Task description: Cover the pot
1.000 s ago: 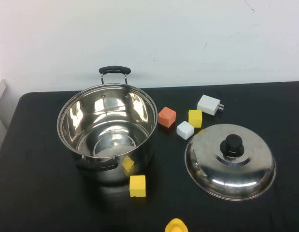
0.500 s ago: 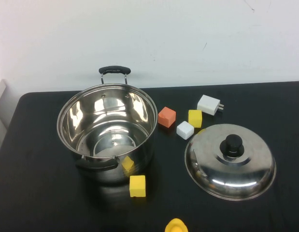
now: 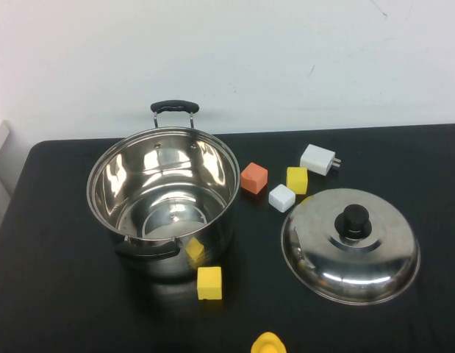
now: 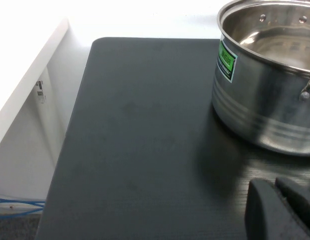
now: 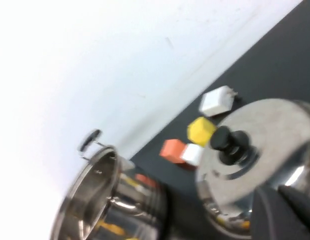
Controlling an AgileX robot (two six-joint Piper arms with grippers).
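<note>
Black tabletop (image 3: 58, 294), white wall behind. Left gripper (image 4: 282, 210) hangs low near the table's left edge, right gripper (image 5: 285, 212) hovers tilted in front of the lid (image 3: 350, 245); honestly can't tell if either's jaws are apart. Pot (image 3: 162, 197) sits uncovered centre-left, lid on the table to its right.

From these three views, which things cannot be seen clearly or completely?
- Left gripper: left wrist view, cut off by the picture's edge, low beside the pot; absent from the high view.
- Right gripper: right wrist view, blurred and cut off, in front of the lid; absent from the high view.
- Yellow object: high view, cut by the bottom edge; shape unclear.
- Green label on the pot: text too small.
</note>
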